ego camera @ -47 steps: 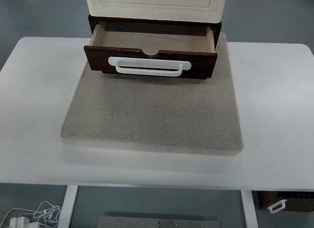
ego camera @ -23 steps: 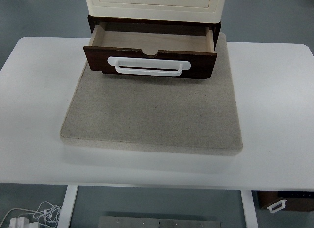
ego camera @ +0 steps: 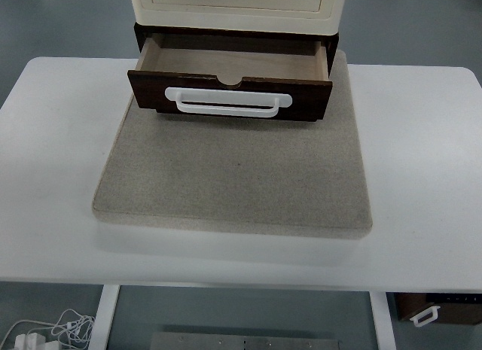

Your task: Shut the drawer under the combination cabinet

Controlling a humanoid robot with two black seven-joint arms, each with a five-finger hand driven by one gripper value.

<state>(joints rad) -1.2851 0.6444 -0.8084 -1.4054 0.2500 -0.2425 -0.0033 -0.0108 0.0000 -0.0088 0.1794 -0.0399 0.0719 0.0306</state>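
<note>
A cream combination cabinet point(ego camera: 237, 5) stands at the far middle of the table on a dark brown base. Its bottom drawer point(ego camera: 230, 94) is pulled open toward me; the inside looks empty. The drawer has a dark brown front with a white bar handle point(ego camera: 228, 101). Neither of my arms or hands shows in the head view.
The cabinet stands on a grey felt mat point(ego camera: 233, 177) that covers the middle of the white table point(ego camera: 422, 177). Below the table's near edge there are white cables point(ego camera: 53, 331) at the left and another dark drawer front with a white handle point(ego camera: 433, 311) at the right.
</note>
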